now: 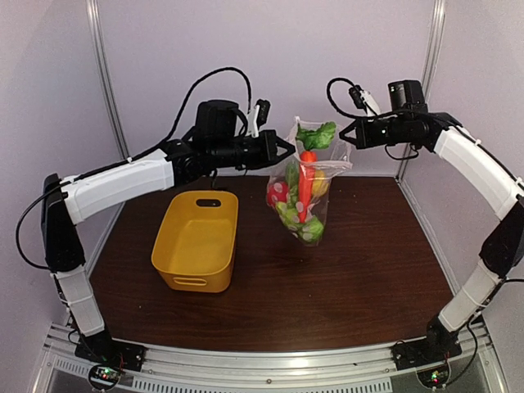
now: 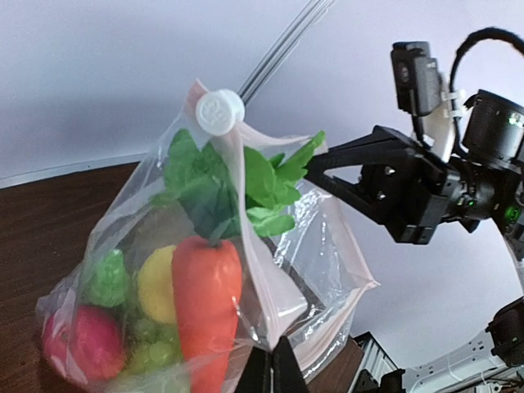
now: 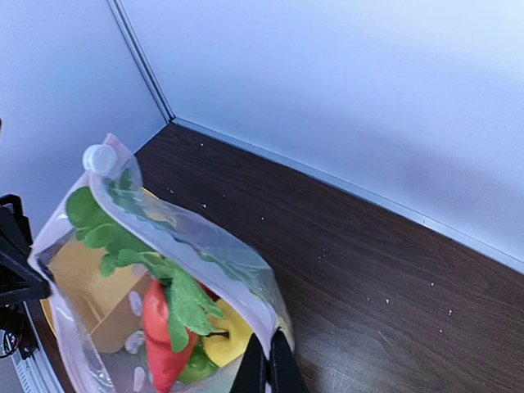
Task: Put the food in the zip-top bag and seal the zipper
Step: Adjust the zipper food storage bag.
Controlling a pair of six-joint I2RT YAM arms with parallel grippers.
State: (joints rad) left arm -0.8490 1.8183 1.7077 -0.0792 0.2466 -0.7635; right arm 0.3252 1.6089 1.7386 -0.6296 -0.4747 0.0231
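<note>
Zip-top bag (image 1: 315,214), holding the food (image 1: 305,187), is held upright just right of the yellow basket (image 1: 192,282). The left gripper (image 1: 288,148) and right gripper (image 1: 344,136) both clench its mouth edge. Risk: the protruding carrot leaves (image 1: 316,135) may obstruct the zipper (image 2: 219,110).

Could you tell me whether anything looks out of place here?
The carrot's leafy top sticks up at the mouth of the zip-top bag, so it could get in the way of sealing.

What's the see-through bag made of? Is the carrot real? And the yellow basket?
The zip-top bag looks like thin clear plastic film: it crinkles and glints. The carrot seems toy plastic, smooth, evenly orange, slightly shiny. The yellow basket looks like hard moulded plastic, matte, with rounded walls.
</note>
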